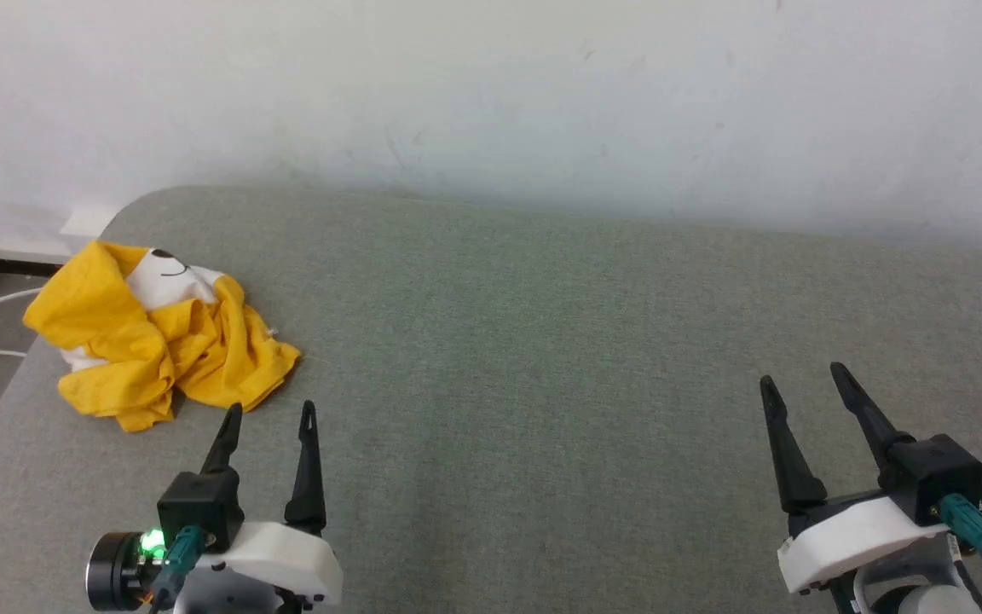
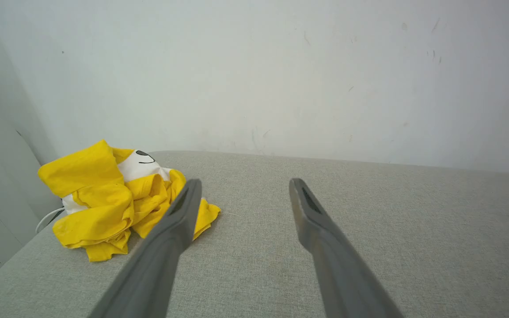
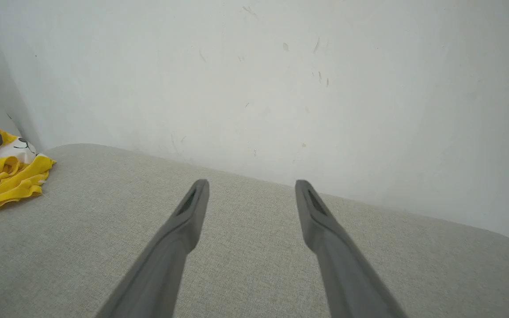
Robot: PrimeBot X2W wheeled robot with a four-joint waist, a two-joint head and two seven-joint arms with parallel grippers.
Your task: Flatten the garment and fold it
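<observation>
The garment (image 1: 154, 337) lies crumpled in a heap at the left of the head view, on the grey fabric surface (image 1: 542, 358) near its rounded far corner, white print patch facing up. The left gripper (image 1: 272, 413), lower left, hovers just beside the heap, jaws spread wide, holding nothing. The right gripper (image 1: 802, 381), lower right, also gapes empty, well apart from it.

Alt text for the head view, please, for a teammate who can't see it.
A crumpled yellow T-shirt lies bunched at the left edge of a grey-green fabric surface. The open left claw sits just short of it, not touching; the open right claw is empty at lower right.
</observation>
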